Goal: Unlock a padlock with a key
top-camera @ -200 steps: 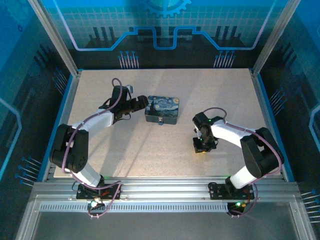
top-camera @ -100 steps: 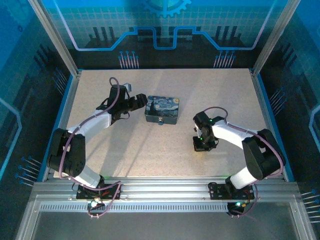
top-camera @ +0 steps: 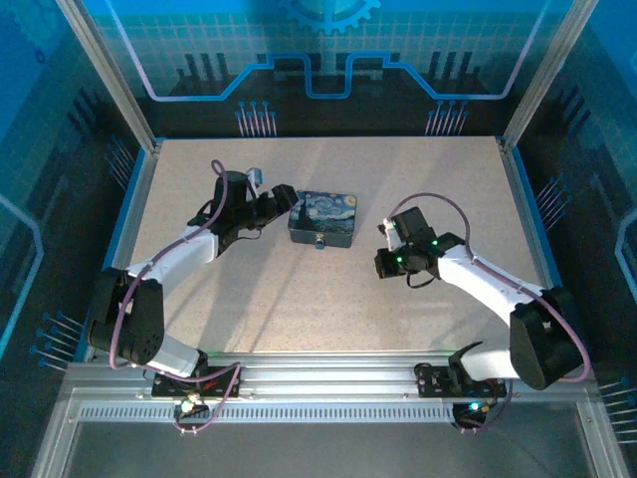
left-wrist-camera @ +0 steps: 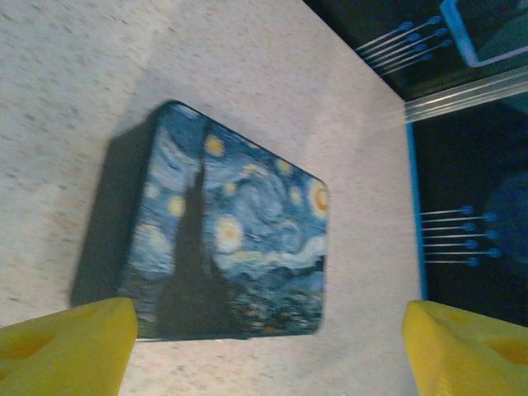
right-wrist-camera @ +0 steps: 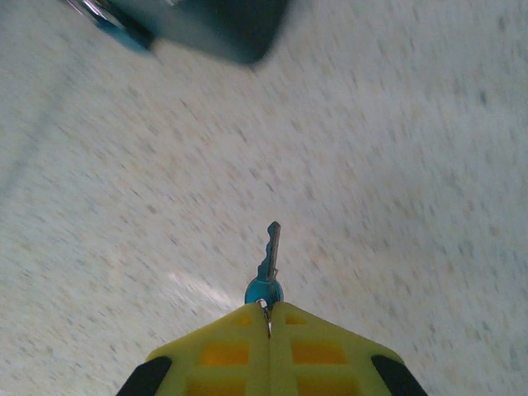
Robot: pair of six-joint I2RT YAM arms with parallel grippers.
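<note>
The dark blue starry-print box [top-camera: 324, 218] lies mid-table, and its lid [left-wrist-camera: 231, 239] faces the left wrist camera. A tiny padlock [top-camera: 319, 243] hangs at the box's near side; it is blurred at the top left of the right wrist view [right-wrist-camera: 107, 21]. My left gripper [top-camera: 290, 204] is open at the box's left end, its yellow fingers [left-wrist-camera: 66, 346] wide apart with nothing between them. To the right of the box, my right gripper [top-camera: 382, 263] is shut on the key's blue head. The key [right-wrist-camera: 270, 254] sticks out of the fingertips [right-wrist-camera: 247, 322] with its blade pointing towards the box.
The speckled table [top-camera: 249, 289] has open room in front of the box and between the arms. Blue side rails [top-camera: 130, 214] and a dark back panel [top-camera: 328, 110] bound the workspace.
My right gripper has risen from the table at the right and swung up and left towards the box with the key. The left arm has shifted slightly left, still at the box's end.
</note>
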